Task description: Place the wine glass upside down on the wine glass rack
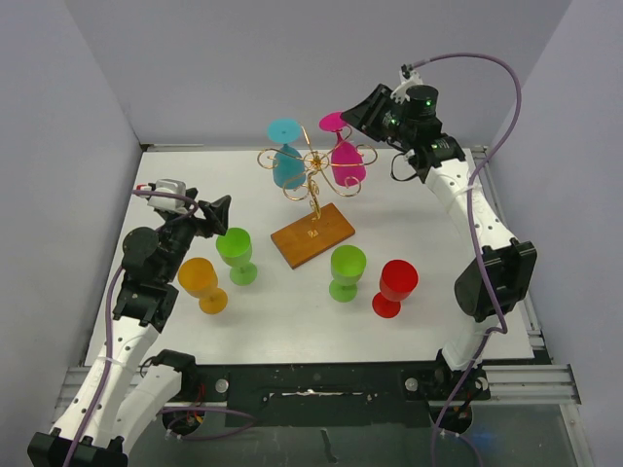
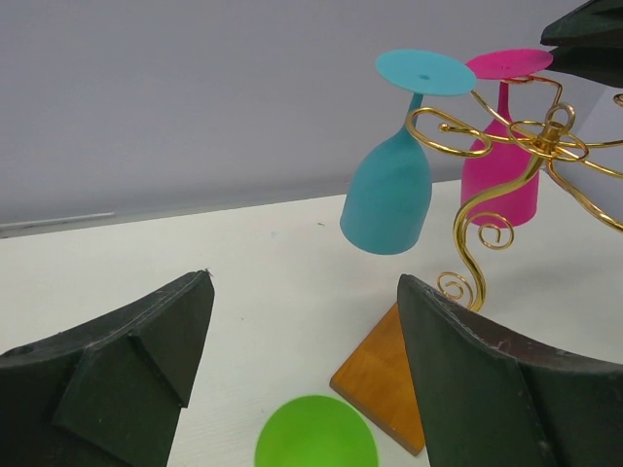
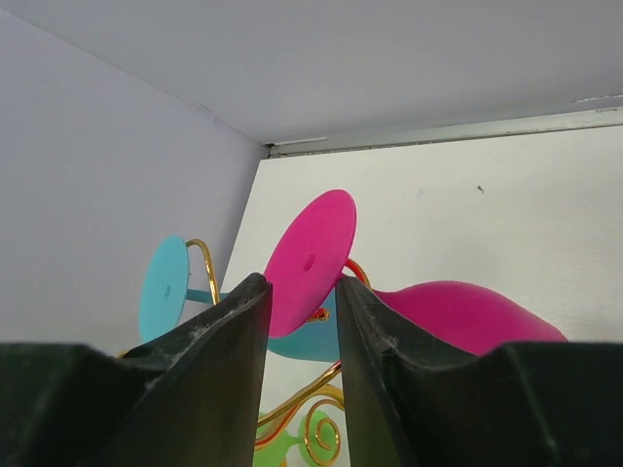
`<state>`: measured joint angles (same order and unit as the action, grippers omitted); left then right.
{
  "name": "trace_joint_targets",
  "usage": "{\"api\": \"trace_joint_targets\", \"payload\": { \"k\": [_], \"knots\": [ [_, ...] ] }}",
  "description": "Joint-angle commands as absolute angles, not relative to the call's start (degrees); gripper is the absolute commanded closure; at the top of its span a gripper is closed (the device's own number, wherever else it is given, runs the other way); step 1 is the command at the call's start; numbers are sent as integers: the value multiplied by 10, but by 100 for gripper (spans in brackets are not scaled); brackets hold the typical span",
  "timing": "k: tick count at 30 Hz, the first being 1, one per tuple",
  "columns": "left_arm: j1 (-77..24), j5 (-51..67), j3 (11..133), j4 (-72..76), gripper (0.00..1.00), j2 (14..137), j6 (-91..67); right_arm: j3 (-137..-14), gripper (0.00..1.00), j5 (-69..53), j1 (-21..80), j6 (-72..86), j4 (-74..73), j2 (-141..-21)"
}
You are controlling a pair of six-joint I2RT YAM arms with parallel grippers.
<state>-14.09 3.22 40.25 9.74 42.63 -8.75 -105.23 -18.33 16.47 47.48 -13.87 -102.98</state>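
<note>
The gold wire wine glass rack (image 1: 313, 187) stands on its brown wooden base (image 1: 311, 234) at the back middle. A blue glass (image 1: 288, 165) and a pink glass (image 1: 348, 161) hang on it upside down. My right gripper (image 1: 358, 113) is just to the right of the pink glass's foot (image 3: 311, 255). Its jaws are a little apart and hold nothing, and the foot shows beyond their tips (image 3: 302, 280). My left gripper (image 1: 220, 216) is open and empty over a green glass (image 1: 235, 249), whose rim shows below the jaws (image 2: 316, 443).
An orange glass (image 1: 201, 280), a second green glass (image 1: 347, 267) and a red glass (image 1: 397, 282) stand upright in front of the rack. Grey walls close the back and both sides of the white table.
</note>
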Motion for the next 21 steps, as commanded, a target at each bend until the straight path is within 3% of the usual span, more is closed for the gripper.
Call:
{"api": "trace_joint_targets", "payload": {
  "k": [1,14,21],
  "knots": [
    [-138,25,405,134,25,417,-81,-1095,65,-169,162,455,-139,-1036],
    [-138,28,404,134,25,415,-80,-1102,45,-168,163,433,-142,-1011],
    [-138,39,406,134,25,415,-83,-1024,39,-137,162,425,-125,-928]
  ]
}}
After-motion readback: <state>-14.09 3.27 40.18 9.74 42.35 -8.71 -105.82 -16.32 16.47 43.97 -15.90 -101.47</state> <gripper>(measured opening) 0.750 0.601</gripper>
